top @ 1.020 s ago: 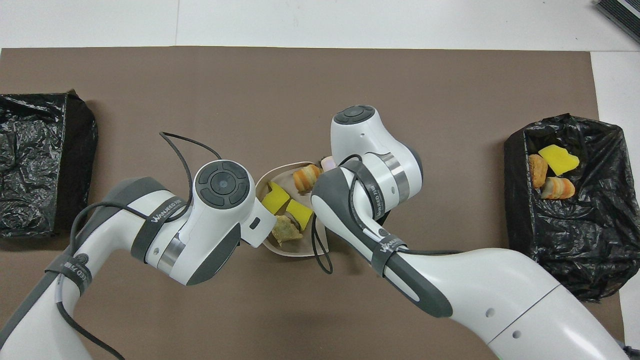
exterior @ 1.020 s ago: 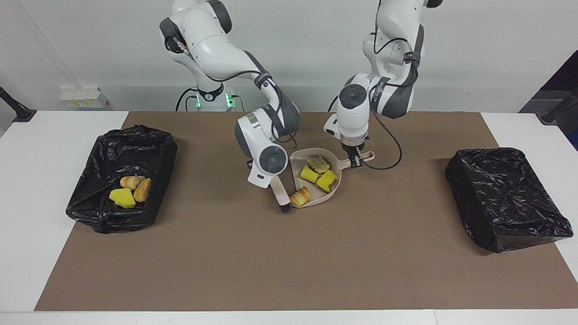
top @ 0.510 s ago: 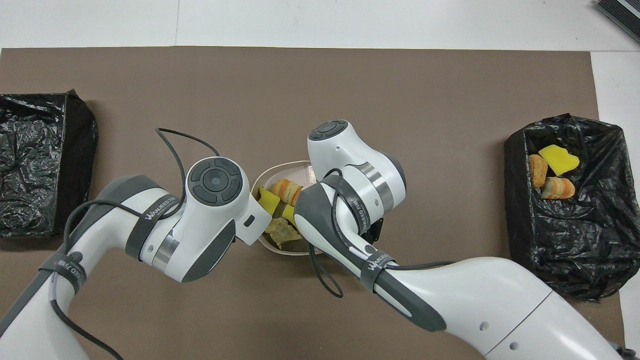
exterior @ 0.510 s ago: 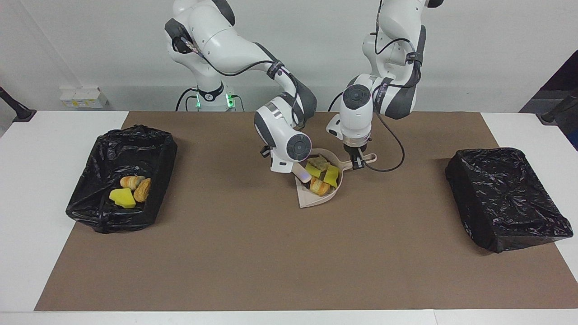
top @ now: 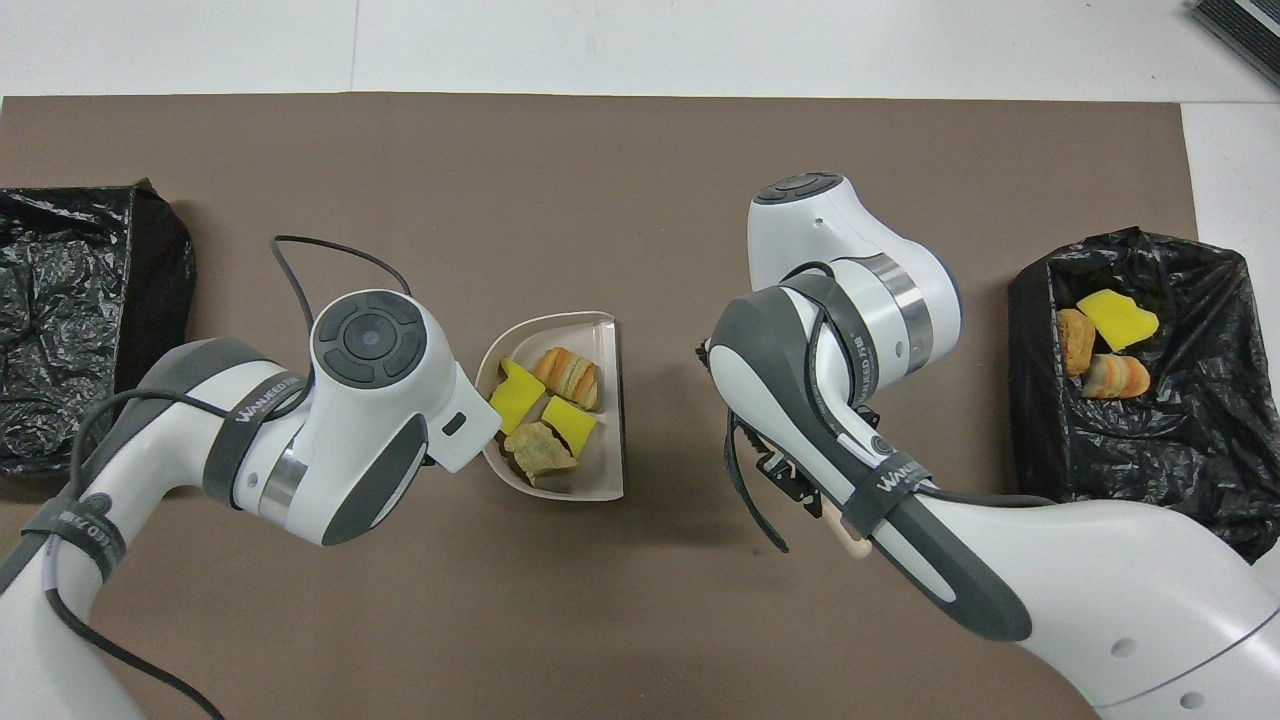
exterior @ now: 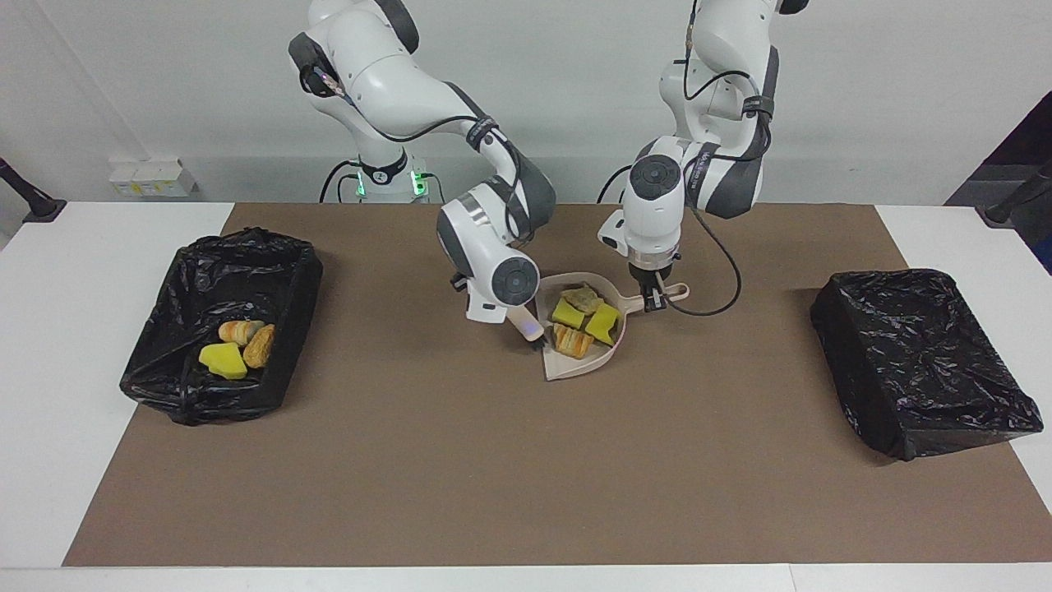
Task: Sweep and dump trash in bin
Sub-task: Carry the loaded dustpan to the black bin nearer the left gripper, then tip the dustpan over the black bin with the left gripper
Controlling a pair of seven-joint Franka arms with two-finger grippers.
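A beige dustpan (exterior: 552, 366) sits mid-table with its open lip facing the right arm's end. It holds trash: two yellow sponge bits (exterior: 567, 314) (exterior: 606, 322), a beige chunk (exterior: 582, 298) and a striped bread piece (exterior: 573, 339). My left gripper (exterior: 655, 298) is shut on the pan's handle. My right gripper (exterior: 508, 315) is shut on a small brush (exterior: 528, 327), whose black bristles are drawn back from the pan's lip. In the overhead view the dustpan (top: 610, 400) and its bread piece (top: 567, 372) show, and my right gripper shows beside its wrist, but my left gripper is hidden under its wrist.
A black-bagged bin (exterior: 283, 271) at the right arm's end holds a yellow sponge bit (exterior: 222, 360) and two bread pieces. A second black-bagged bin (exterior: 920, 362) stands at the left arm's end. A brown mat (exterior: 493, 477) covers the table.
The brush pushed the bread piece from the pan's lip in among the other scraps, then drew back toward the right arm's end. The pan shifted a little and the scraps moved along with it.
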